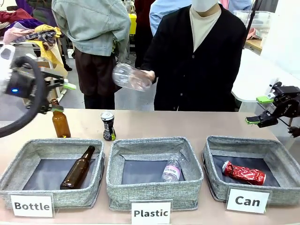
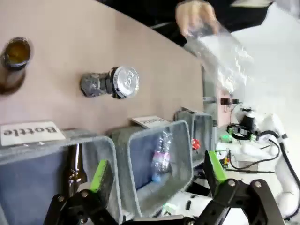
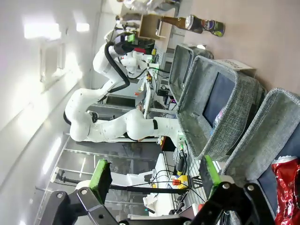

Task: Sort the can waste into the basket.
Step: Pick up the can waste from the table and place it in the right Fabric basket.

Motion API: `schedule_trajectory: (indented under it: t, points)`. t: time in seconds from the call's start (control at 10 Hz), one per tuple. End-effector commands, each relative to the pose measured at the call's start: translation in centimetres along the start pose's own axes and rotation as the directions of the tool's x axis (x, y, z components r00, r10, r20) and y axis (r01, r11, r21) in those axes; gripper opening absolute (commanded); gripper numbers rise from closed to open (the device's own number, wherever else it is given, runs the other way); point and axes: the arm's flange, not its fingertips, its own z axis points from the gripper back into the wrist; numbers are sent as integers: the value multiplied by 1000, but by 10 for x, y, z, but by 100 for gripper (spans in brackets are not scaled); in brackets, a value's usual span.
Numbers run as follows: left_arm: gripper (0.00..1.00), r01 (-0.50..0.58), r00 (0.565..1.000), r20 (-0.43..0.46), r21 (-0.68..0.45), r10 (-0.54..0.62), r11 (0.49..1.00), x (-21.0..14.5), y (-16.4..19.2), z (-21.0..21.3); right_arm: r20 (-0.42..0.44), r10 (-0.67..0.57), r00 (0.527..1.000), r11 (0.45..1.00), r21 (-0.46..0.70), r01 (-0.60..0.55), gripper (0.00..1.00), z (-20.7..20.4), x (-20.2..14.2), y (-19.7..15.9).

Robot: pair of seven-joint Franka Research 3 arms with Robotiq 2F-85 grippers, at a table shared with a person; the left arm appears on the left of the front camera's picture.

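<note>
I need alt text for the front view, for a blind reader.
A crushed red can lies in the grey basket carded Can, while a black can stands on the table behind the Bottle bin and Plastic bin. The left gripper and right gripper hang open at the table's ends; a person opposite holds a clear plastic bottle.

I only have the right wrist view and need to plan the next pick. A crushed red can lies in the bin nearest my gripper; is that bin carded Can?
Observer: Yes, a white card reading Can stands before that basket, red can inside.
Operator: And the black can?
Observer: The black can stands upright on the table behind the gap between the Bottle bin and Plastic bin.
Operator: And the person?
Observer: The person's hand holds a clear plastic bottle up beyond the far edge.
</note>
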Motion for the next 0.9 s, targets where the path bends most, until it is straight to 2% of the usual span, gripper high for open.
schedule_trajectory:
  t: [0.0,0.1,0.2,0.4,0.5,0.8]
  points:
    - [100,15,981,-194,-13,-18,1000,-2,9,5,-4,15,1000,1000,-8,-15,99,0,0,2]
    - [100,15,943,-330,-82,-41,997,-13,24,35,-4,15,1000,1000,-8,-15,99,0,0,2]
    - [100,23,914,-397,-156,-84,987,-30,41,66,-4,15,1000,1000,-8,-15,99,0,0,2]
    - [100,83,911,-368,-277,-185,957,-72,76,117,-4,15,1000,1000,-8,-15,99,0,0,2]
    - [100,97,925,-325,-303,-198,948,-83,87,127,-4,15,1000,1000,-8,-15,99,0,0,2]
    - [100,88,928,-326,-275,-179,957,-77,83,118,-4,15,1000,1000,-8,-15,99,0,0,2]
